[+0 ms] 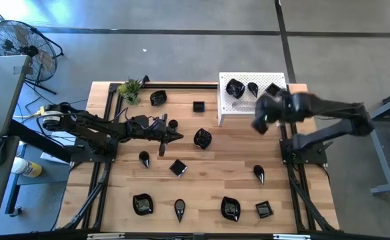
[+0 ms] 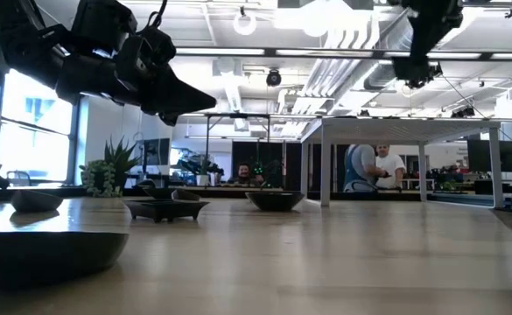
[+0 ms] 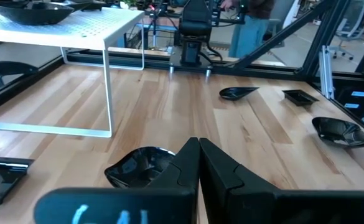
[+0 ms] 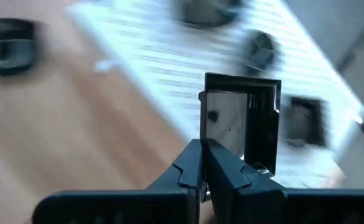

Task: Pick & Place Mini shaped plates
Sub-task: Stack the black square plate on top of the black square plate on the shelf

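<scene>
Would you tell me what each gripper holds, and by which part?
The right gripper pinches a square black plate by its rim. The left gripper holds nothing.

Three glossy black mini plates [image 1: 235, 87] sit on the white perforated metal platform [image 1: 248, 107]; others [image 1: 202, 138] are scattered across the light wooden table [image 1: 215, 173].

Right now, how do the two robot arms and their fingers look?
Both arms are dark, nearly black, built of rounded jointed segments. The left arm carries cables near its base, with a yellow-and-white part there. The right arm looks bulkier at its wrist. The left gripper's fingers are matte black, angular, wedge-shaped, tapering toward their tips; the right gripper's fingers look alike.
</scene>
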Controlling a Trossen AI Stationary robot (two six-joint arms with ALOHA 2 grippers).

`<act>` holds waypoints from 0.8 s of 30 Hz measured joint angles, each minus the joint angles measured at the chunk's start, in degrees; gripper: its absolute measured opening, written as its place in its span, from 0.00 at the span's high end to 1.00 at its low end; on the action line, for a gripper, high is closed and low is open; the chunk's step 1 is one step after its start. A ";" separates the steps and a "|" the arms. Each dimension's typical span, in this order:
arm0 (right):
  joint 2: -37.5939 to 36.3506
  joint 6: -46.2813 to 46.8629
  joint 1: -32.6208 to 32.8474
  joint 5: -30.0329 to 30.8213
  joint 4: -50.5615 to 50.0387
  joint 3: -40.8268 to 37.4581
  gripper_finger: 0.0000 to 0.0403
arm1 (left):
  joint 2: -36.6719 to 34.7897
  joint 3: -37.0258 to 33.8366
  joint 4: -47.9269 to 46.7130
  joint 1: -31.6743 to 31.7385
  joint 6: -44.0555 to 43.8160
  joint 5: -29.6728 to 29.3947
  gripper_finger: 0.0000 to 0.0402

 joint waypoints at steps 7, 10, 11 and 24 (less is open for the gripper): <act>-0.38 -13.77 -20.92 -5.89 3.16 -2.06 0.97 | 0.00 0.00 0.02 0.00 -0.02 0.05 1.00; 0.17 -19.07 -25.92 -8.84 5.89 -3.63 0.97 | 0.00 0.00 0.02 0.00 -0.02 0.11 1.00; 0.35 -20.52 -27.05 -9.42 6.65 -3.90 0.97 | 0.00 0.00 0.02 0.00 -0.02 0.11 1.00; 3.76 -31.50 -34.70 -8.71 8.57 -4.40 0.97 | 0.00 0.00 0.02 0.00 -0.02 0.09 1.00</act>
